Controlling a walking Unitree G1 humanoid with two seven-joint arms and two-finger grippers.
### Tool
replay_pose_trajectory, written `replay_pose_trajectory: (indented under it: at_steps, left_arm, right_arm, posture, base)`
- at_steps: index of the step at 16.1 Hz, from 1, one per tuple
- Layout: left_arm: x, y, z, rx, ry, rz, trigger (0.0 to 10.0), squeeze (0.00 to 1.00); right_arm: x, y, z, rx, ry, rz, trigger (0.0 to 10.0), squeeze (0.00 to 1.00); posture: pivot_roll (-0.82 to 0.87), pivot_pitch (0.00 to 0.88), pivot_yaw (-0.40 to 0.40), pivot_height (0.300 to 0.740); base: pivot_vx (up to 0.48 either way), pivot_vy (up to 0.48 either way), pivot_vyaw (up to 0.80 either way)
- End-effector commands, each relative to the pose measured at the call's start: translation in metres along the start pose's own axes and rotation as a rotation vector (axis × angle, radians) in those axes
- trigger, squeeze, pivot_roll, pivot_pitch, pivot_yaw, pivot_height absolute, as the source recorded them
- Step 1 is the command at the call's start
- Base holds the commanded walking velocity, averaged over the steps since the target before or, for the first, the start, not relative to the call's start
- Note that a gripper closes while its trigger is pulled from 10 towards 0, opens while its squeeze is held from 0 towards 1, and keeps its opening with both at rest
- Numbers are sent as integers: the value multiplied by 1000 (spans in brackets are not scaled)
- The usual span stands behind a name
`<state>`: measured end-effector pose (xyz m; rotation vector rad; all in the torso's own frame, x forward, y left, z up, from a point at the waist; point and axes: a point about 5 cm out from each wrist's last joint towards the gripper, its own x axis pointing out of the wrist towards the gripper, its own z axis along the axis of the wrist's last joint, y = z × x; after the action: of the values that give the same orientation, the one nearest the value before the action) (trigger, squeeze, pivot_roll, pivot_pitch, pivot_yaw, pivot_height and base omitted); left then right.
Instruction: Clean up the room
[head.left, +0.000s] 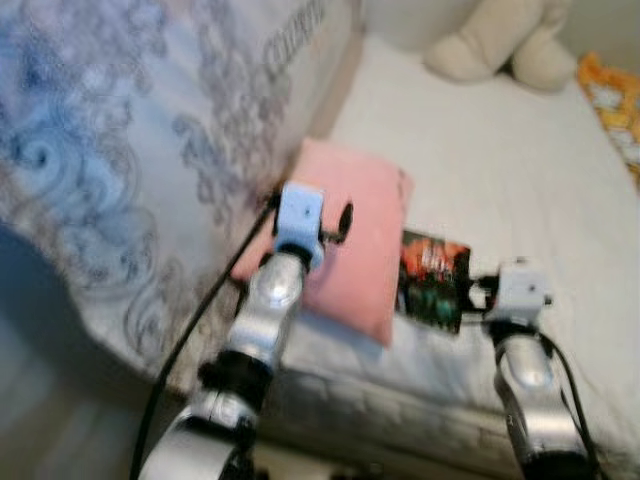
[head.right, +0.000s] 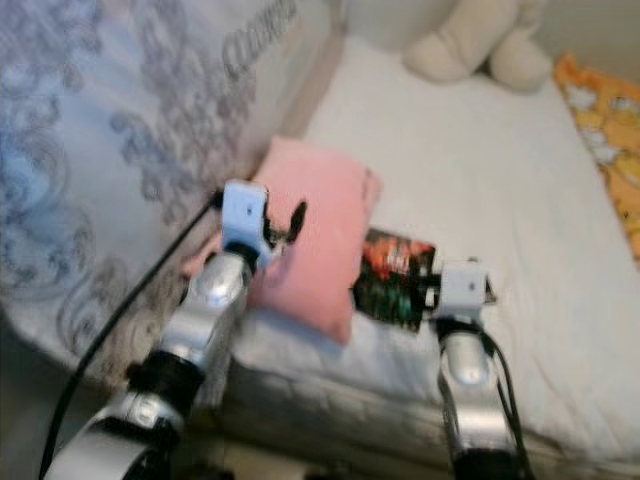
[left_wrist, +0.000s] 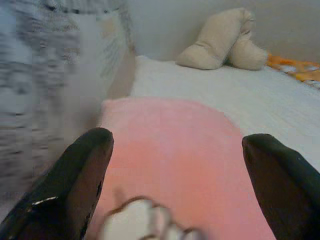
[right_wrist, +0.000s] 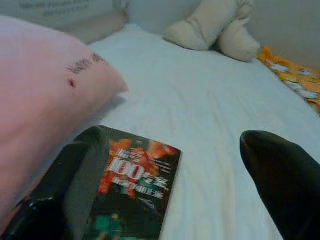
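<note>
Currently left pincer (left_wrist: 175, 175) is spread wide, both black fingers (left_wrist: 70, 185) apart, hovering over the near end of the pink pillow (head.left: 355, 235), pinching nothing. Right pincer (right_wrist: 170, 190) is also spread wide, left finger over the book's right edge, right finger over the bare sheet beside it; can't tell if a finger touches it.

Book: dark cover, red-orange print with "100" on it, lying flat on the white bed sheet (head.left: 500, 150), just beside the pillow's right edge, near the front edge of the bed. Pillow lies lengthwise, front corner reaching the mattress edge, left side against an upright covered headboard with a blue-grey swirl pattern that stands along the robot's left side of the bed.

Further back: cream plush toy (head.left: 500, 40) at the far end of the bed near the wall, well apart from book and pillow. Orange patterned fabric (head.left: 615, 105) along the far right edge of the bed.

Black cable (head.left: 190, 340) runs down along the left arm. Head views are slightly blurred.
</note>
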<state>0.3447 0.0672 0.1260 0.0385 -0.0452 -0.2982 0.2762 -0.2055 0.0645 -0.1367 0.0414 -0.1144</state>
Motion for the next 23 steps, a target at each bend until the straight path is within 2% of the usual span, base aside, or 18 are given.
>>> replay_pose_trajectory:
  at_steps: [1,2,3,4,5,7,10,11,13,14,15,18,22,23]
  left_arm:
    - [1,-10,8,-46,-46,-55,10000,0]
    - [0,-12,9,-95,-63,-81,10000,0]
    - [-2,-12,9,-108,-75,-93,10000,0]
    - [-2,-12,9,-108,-75,-93,10000,0]
    - [-10,-14,4,-111,-73,-127,10000,0]
    - [-12,-16,3,-111,-82,-150,10000,0]
    - [-10,-17,4,-25,-97,-187,10000,0]
    - [-10,-16,2,-20,-89,-186,10000,0]
    - [-9,3,-22,-57,71,-117,10000,0]
    - [-9,5,-25,-53,91,-109,10000,0]
    - [-8,7,-32,-4,146,-117,10000,0]
    - [-5,4,-31,-3,143,-165,10000,0]
    - [-5,4,-31,-3,143,-165,10000,0]
    - [-4,1,-32,3,151,-169,10000,0]
  right_arm:
    - [-2,-8,-4,-17,24,-19,10000,0]
    - [-2,-8,-6,-40,36,-23,10000,0]
    - [-2,-9,-7,-49,44,-24,10000,0]
    - [-2,-9,-7,-49,44,-24,10000,0]
    - [-2,-8,-10,-44,66,-31,10000,0]
    - [-2,-12,-14,-45,91,-72,10000,0]
    - [1,-5,-14,-8,93,-51,10000,0]
    - [1,-2,-14,-4,93,-45,10000,0]
    - [3,11,-9,26,58,1,10000,0]
    - [3,12,-8,34,55,3,10000,0]
    - [3,11,-8,42,53,-6,10000,0]
    - [3,8,-7,50,43,-23,10000,0]
    - [3,8,-7,50,43,-23,10000,0]
    - [1,7,-10,56,48,-24,10000,0]
  posture:
    - [1,0,-32,740]
    - [-3,0,-26,740]
    - [-3,0,-26,740]
    - [-3,0,-26,740]
    - [-14,0,1,740]
    - [-11,0,6,740]
    - [-1,0,7,740]
    - [3,0,9,740]
    - [1,0,18,740]
    - [-2,0,23,740]
    - [-8,0,29,740]
    - [-17,0,37,740]
    - [-17,0,37,740]
    - [-2,0,8,740]
  base:
    - [0,-472,0]
    - [0,-472,0]
    - [0,-480,0]
    - [0,-480,0]
    - [0,-480,0]
    - [0,-480,0]
    - [0,-480,0]
    - [0,-480,0]
    - [0,-480,-744]
    - [0,-480,-744]
    - [0,0,-738]
    - [0,0,-731]
    - [0,0,-731]
    - [0,0,-731]
